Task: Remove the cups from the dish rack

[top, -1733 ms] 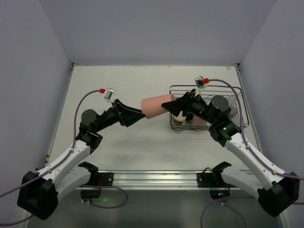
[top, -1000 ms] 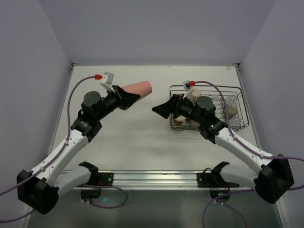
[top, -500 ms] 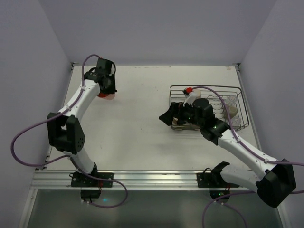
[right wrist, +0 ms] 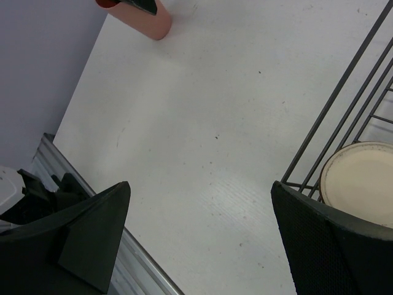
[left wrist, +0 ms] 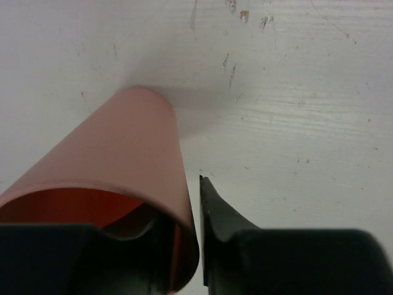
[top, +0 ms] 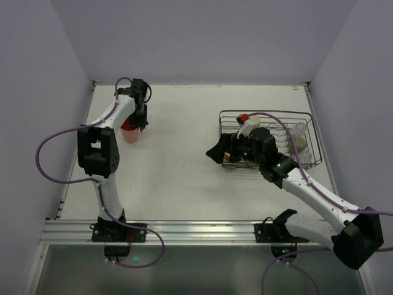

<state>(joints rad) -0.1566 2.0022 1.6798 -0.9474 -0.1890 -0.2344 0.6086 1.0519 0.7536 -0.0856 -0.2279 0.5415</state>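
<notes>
The salmon-orange cup (top: 130, 133) stands upright on the table at the far left, seen too in the right wrist view as a salmon cup (right wrist: 153, 21). My left gripper (top: 133, 123) points down over its rim. One finger is inside the cup (left wrist: 116, 160) and the outer finger (left wrist: 215, 209) stands a thin gap off the wall, so my left gripper (left wrist: 184, 209) is slightly open. My right gripper (top: 216, 152) hangs wide open at the left end of the dish rack (top: 309, 117), holding nothing. Between the right gripper (right wrist: 200, 184) fingers lies bare table. A beige cup (right wrist: 359, 175) sits inside the rack wires (right wrist: 344, 92).
More cups (top: 299, 138) sit in the rack's right part, partly hidden by my right arm. The left wall (top: 43, 92) stands close behind the salmon cup. A metal rail (top: 196, 230) runs along the near table edge.
My left arm swung the salmon cup to the far left and stood it on the table, and its jaws have loosened. The right gripper sank lower at the rack's left end, still open.
</notes>
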